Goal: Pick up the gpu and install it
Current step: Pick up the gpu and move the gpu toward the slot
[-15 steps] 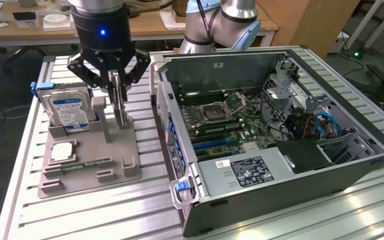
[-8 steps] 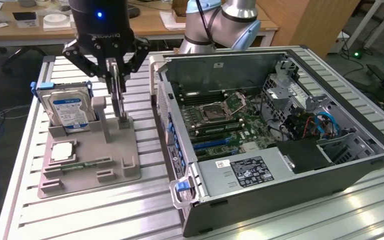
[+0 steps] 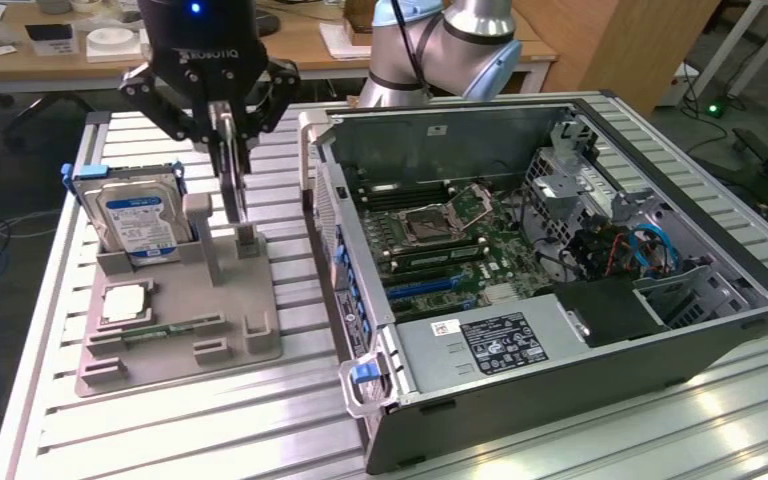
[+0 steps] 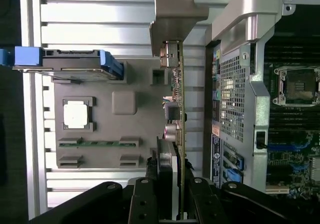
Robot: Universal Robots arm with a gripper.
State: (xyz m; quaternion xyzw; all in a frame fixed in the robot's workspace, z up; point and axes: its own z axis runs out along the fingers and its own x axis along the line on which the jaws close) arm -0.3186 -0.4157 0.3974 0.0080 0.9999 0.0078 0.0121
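Slatted metal table (image 3: 197, 420) carries the work area; a wooden desk (image 3: 304, 40) stands behind it.

1. Holder. A grey parts holder (image 3: 171, 350) lies on the table at the exterior view's left. It holds a hard drive (image 3: 137, 220) in a blue frame, standing on edge, a square processor chip (image 3: 124, 303) lying flat, and a narrow green memory stick (image 3: 164, 327) in a slot near the chip.

2. Case. An open computer case (image 3: 704, 330) lies on its side just beside the holder, at the exterior view's right. Its motherboard (image 3: 451, 240) is exposed, facing up.

3. Gripper. The gripper (image 3: 228, 125) hangs over the holder, between the hard drive and the case. Its fingers (image 4: 142, 199) are closed on the upper end of the gpu (image 3: 235, 190), one on each face.

4. Gpu. The gpu stands on edge, upright, thin side toward the exterior camera. Its lower end sits at the holder's upright post. Whether it is clear of that post cannot be told. It is outside the case.
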